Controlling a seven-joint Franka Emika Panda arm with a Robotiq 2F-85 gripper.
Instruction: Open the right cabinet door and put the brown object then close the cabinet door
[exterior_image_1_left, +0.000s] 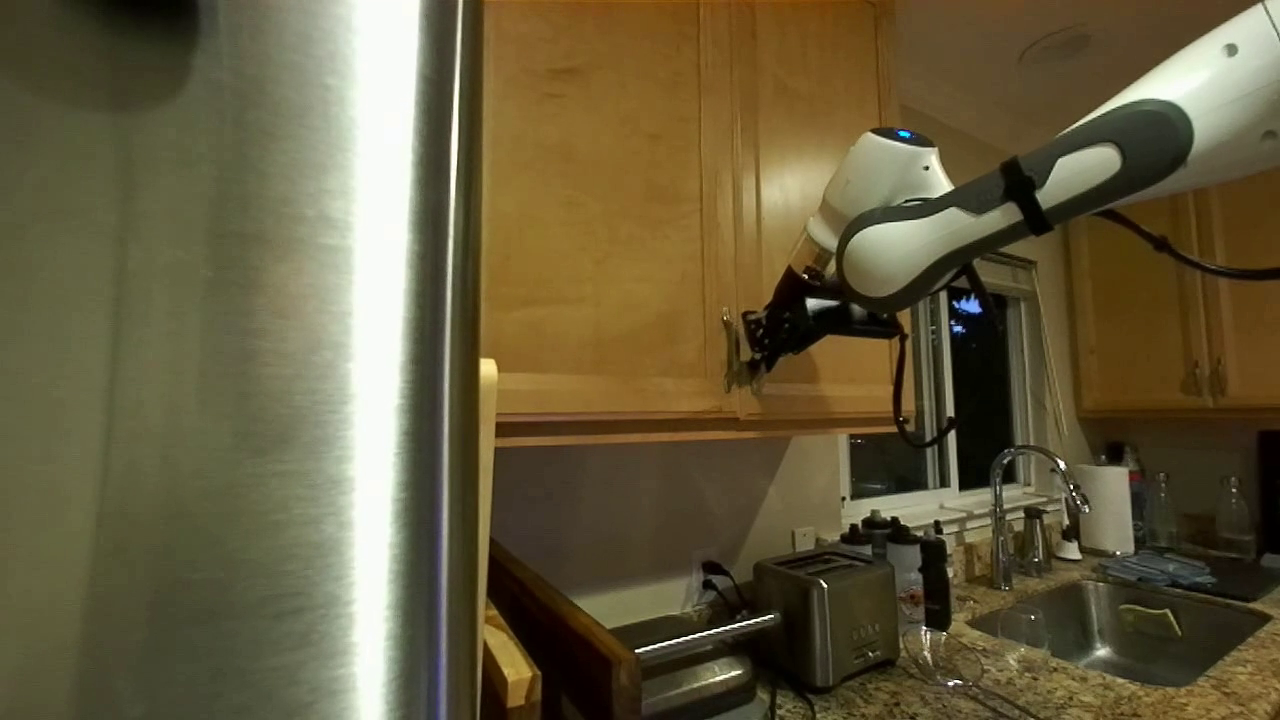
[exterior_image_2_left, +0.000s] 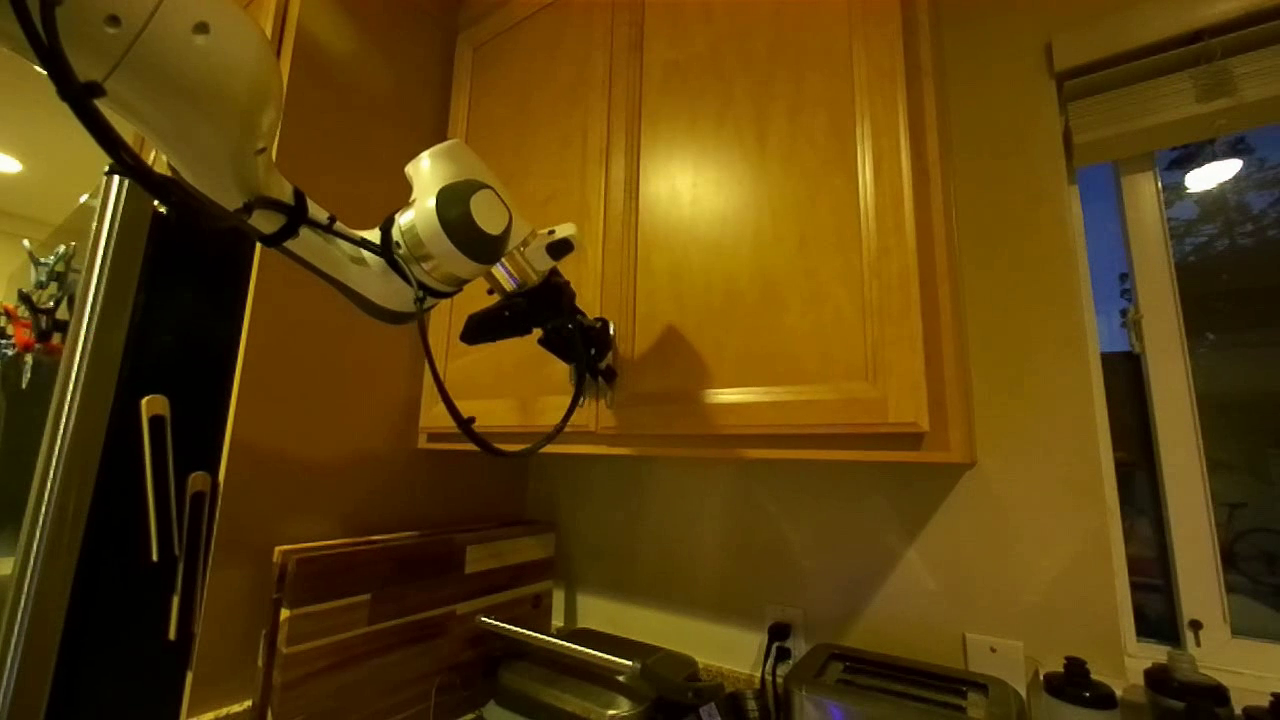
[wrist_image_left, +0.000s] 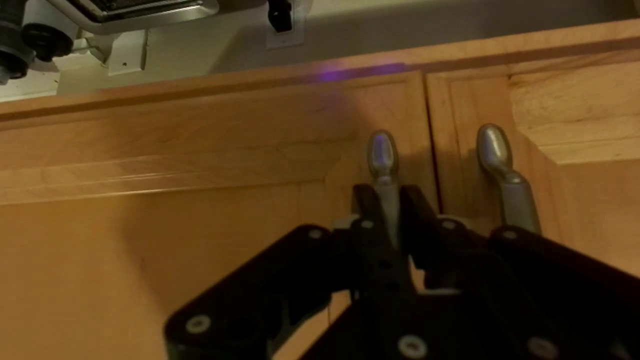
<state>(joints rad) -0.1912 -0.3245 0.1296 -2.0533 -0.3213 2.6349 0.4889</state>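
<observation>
Wrist view: the black gripper (wrist_image_left: 390, 195) is clamped on a slim silver bar handle (wrist_image_left: 383, 156), upright between its fingers, on the tall honey-coloured wooden right cabinet door (exterior_image_2_left: 750, 220). Closed, it hides the inside of the light wood cabinet (exterior_image_2_left: 942, 350). Well apart from the jaws, in an exterior view, a thin pale-brown wooden strip (exterior_image_1_left: 487, 440), perhaps the brown object, stands upright beside the brushed-steel fridge (exterior_image_1_left: 230, 380); the steel sink (exterior_image_1_left: 1100, 655) holds a yellowish pad (exterior_image_1_left: 1150, 621).

Kitchen: steel sink (exterior_image_1_left: 1092, 645), arched faucet (exterior_image_1_left: 1001, 540), toaster (exterior_image_1_left: 828, 615) on speckled counter (exterior_image_1_left: 1110, 702), paper towel roll (exterior_image_1_left: 1106, 510), wooden wall cabinet (exterior_image_1_left: 660, 210).
</observation>
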